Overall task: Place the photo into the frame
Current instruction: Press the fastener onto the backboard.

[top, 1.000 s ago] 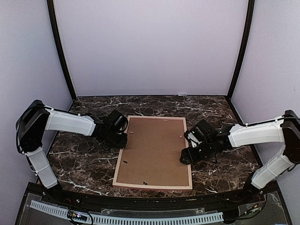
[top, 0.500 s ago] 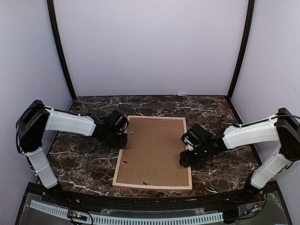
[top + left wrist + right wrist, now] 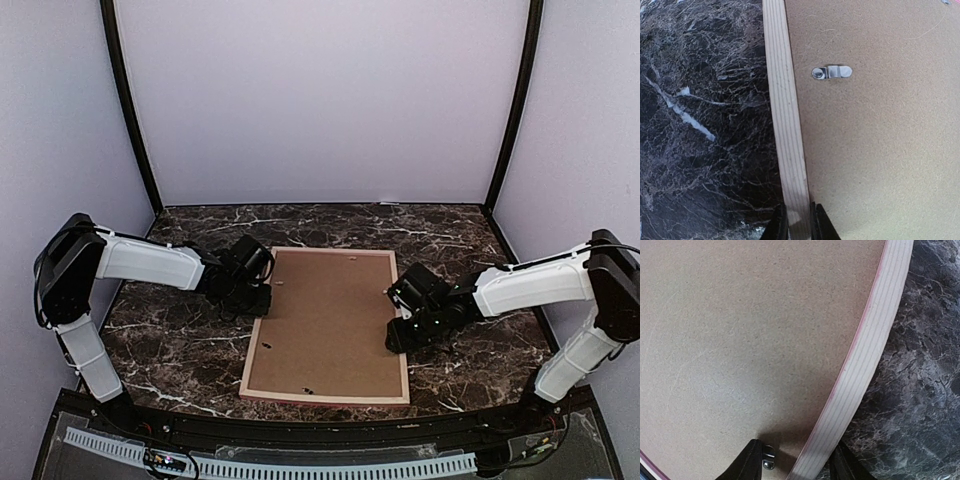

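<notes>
1. Since a second ago, your right arm (image 3: 530,285) has shifted its wrist slightly along the right rail of the frame (image 3: 325,397). Your left arm (image 3: 150,262) has kept its place.
2. Your left gripper (image 3: 798,225) is narrow, its fingers pinching the frame's left rail towards the far corner.
3. The frame lies flat in the middle of the surface (image 3: 180,350), back up, with the brown backing (image 3: 325,320) filling it.
4. Your right gripper (image 3: 797,460) is wide and holds nothing. It stands astride the right rail about halfway along, one finger over the backing beside a clip (image 3: 768,463), the other over the surface.
</notes>
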`<act>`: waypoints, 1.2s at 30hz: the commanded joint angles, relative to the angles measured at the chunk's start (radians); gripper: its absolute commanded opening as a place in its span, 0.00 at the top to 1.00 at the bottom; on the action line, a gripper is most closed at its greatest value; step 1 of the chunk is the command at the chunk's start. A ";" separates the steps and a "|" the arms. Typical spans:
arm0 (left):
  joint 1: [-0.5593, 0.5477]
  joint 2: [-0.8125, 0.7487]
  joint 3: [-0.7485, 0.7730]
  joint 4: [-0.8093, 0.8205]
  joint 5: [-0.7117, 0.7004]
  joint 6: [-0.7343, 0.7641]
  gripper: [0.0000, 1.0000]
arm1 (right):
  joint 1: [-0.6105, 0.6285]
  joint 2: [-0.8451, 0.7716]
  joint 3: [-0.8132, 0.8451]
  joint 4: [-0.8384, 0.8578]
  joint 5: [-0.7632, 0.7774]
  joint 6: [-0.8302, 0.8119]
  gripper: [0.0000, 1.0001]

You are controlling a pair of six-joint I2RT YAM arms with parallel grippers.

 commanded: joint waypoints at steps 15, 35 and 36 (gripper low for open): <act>-0.020 -0.031 -0.007 -0.061 -0.009 0.014 0.93 | -0.014 0.090 -0.018 0.006 -0.061 -0.017 0.63; -0.042 -0.036 -0.002 -0.071 -0.017 -0.007 0.94 | -0.067 0.138 0.022 -0.108 -0.095 -0.182 0.60; -0.042 -0.036 0.001 -0.073 -0.018 -0.007 0.94 | -0.068 0.145 0.025 -0.110 -0.094 -0.191 0.61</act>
